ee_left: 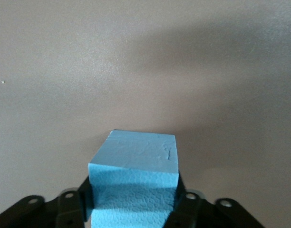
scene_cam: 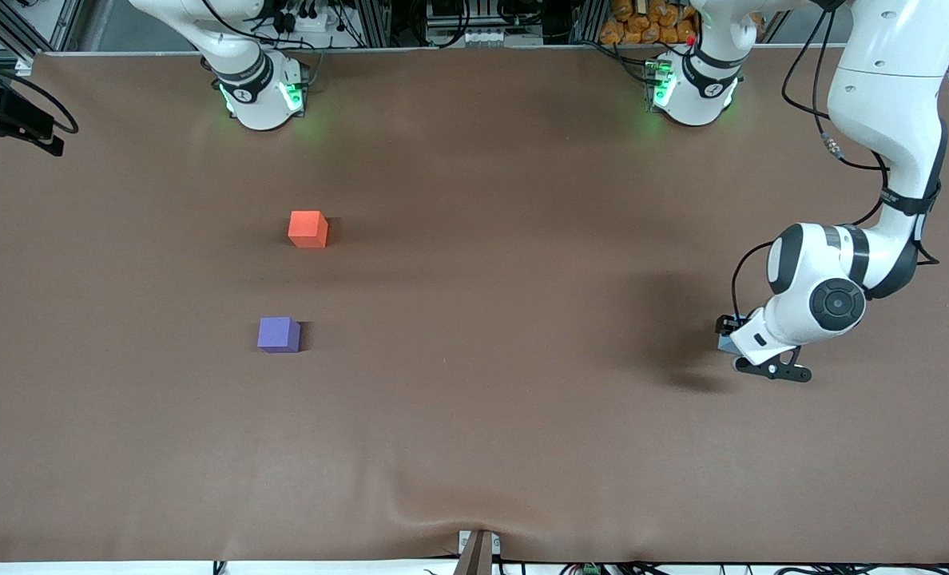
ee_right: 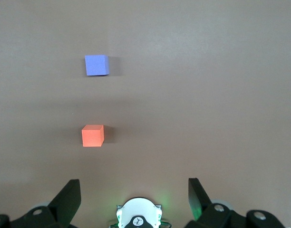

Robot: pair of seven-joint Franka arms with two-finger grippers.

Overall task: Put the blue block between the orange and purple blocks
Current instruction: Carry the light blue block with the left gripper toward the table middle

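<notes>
The blue block (ee_left: 136, 166) sits between the fingers of my left gripper (ee_left: 133, 199), which is closing on it. In the front view that gripper (scene_cam: 728, 342) is low over the table at the left arm's end, and the hand hides most of the block. The orange block (scene_cam: 308, 228) and the purple block (scene_cam: 279, 334) lie toward the right arm's end, the purple one nearer the front camera, with a gap between them. My right gripper (ee_right: 133, 187) is open and empty, high above its own base. Its wrist view shows the orange block (ee_right: 92, 136) and the purple block (ee_right: 97, 65).
The brown table cover (scene_cam: 474, 399) has a ripple and a small bracket (scene_cam: 478, 553) at its front edge. The right arm's base (scene_cam: 260, 92) and the left arm's base (scene_cam: 694, 84) stand along the table's back edge.
</notes>
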